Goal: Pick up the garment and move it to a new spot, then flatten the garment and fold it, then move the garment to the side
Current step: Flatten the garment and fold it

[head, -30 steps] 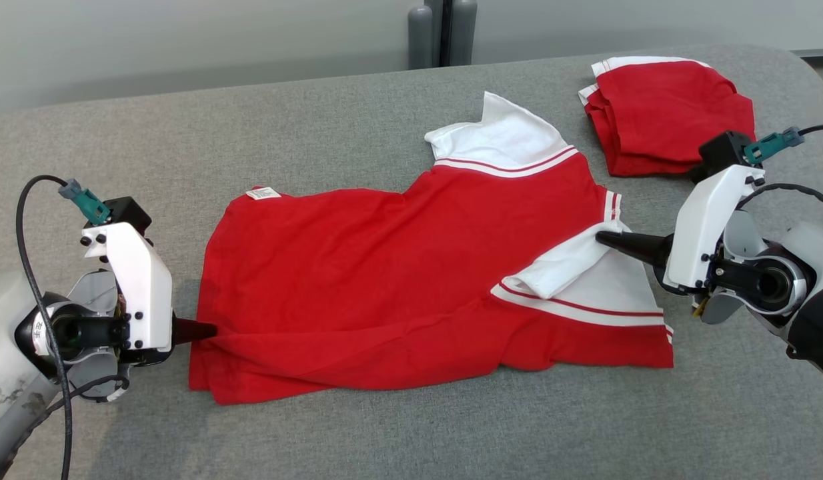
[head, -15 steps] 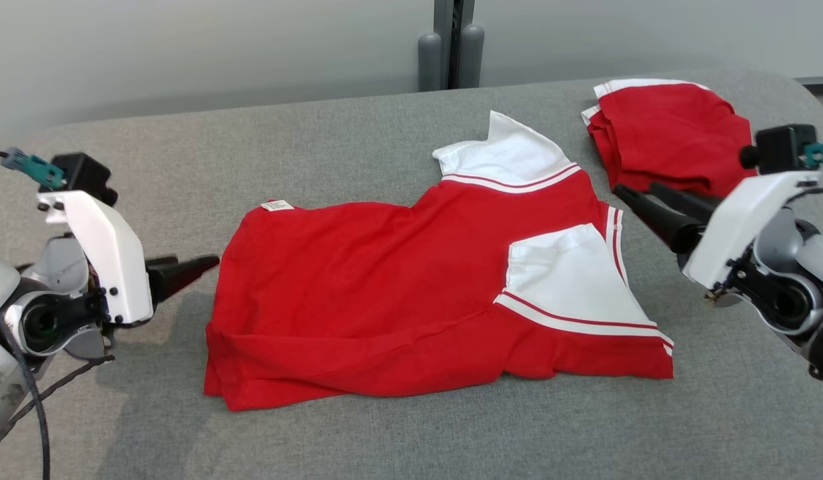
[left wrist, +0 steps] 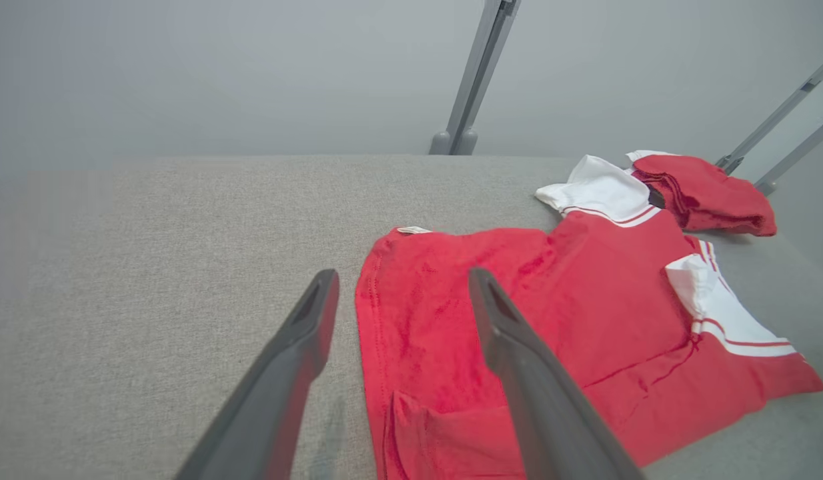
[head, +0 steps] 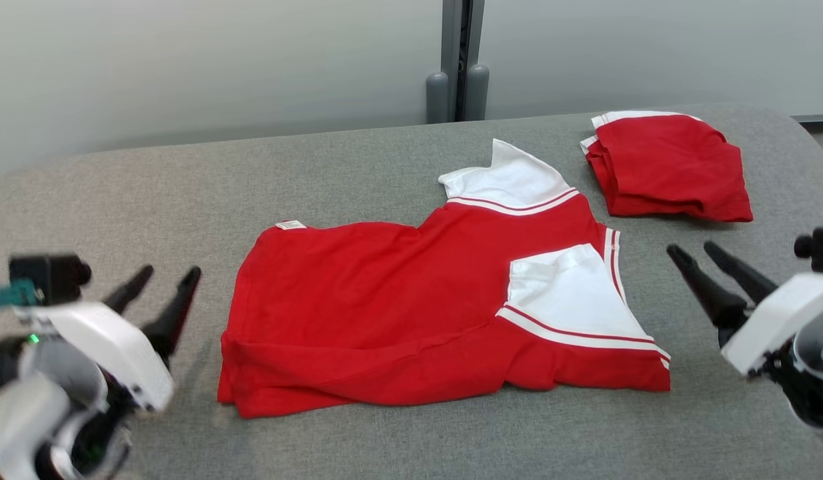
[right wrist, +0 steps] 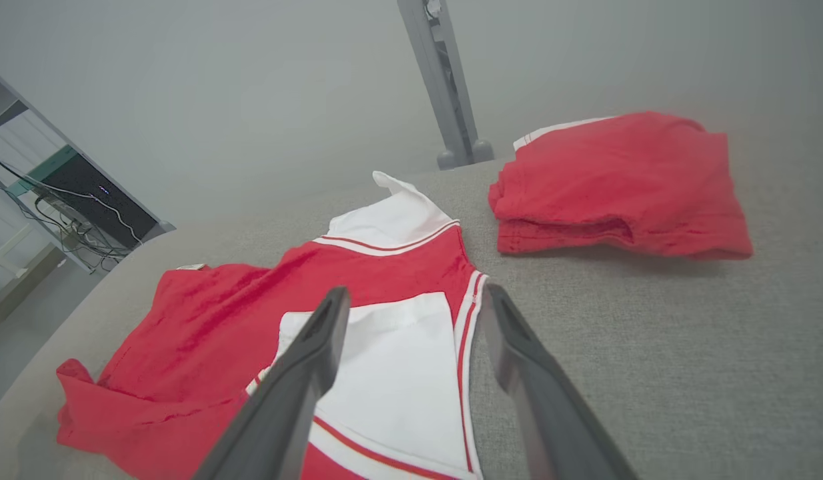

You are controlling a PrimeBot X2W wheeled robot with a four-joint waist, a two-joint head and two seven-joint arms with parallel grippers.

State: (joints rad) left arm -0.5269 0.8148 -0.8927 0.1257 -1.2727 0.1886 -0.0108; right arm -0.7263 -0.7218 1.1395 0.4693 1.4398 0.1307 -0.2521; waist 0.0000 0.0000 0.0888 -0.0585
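The left gripper [head: 171,271] and the right gripper [head: 690,248] both stand with fingers spread wide and hold nothing. The red garment [head: 398,313] lies flat on the grey table [head: 151,193], just beside the folded red pile [head: 665,167], nearer the robot and to its left. Its long axis runs across the table: the white-trimmed end points toward the pile, the plain red end away from it. The right gripper sits off the end close to the pile, the left off the end away from it, neither touching cloth. Count: two grippers, one spread garment with two white panels, one folded pile.
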